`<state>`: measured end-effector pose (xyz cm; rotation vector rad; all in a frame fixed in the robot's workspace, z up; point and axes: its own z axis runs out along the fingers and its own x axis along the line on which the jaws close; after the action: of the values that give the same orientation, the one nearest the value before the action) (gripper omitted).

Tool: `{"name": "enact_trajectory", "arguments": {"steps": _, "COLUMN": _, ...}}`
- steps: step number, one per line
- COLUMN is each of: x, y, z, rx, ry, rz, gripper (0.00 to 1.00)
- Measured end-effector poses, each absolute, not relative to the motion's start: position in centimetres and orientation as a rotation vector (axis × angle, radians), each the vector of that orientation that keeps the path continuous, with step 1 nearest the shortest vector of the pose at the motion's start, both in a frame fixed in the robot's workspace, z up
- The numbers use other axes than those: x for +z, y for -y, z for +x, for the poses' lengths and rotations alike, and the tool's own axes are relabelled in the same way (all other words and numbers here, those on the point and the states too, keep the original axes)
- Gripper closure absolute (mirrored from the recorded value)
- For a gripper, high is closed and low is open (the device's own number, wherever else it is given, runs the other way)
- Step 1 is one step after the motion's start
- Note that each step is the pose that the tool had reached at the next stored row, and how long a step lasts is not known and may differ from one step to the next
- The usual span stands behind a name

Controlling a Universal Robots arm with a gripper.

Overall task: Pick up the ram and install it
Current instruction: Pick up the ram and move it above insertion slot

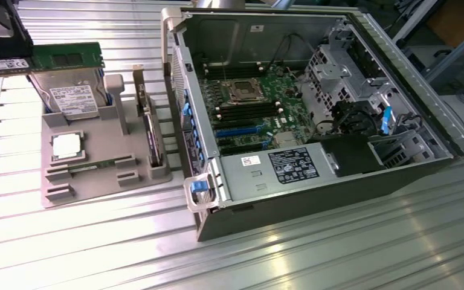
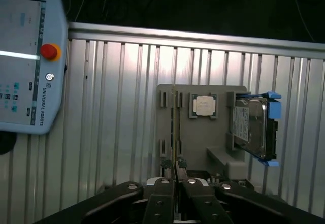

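Black pincer [image 2: 175,182], angular linkage arms [image 2: 109,197], silver pivot screws [image 2: 132,187], matte finish

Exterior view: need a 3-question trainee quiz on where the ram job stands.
1. True or false: the ram is seated in the motherboard.
2. What is the gripper shut on? A) hard drive B) ram C) expansion card
3. Fill in: the processor lies on the grey ____ beside the computer case.
Key: 1 false, the gripper holds it off the board; 2 B; 3 tray.
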<state>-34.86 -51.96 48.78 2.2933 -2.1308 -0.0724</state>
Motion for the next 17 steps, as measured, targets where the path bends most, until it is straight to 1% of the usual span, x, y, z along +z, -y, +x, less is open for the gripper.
{"name": "enact_trajectory", "arguments": {"steps": 17, "x": 51.1, "y": 52.0, "z": -34.8, "rx": -0.073, "ry": 2.131, "rz": 2.294, "gripper": 0.88}}
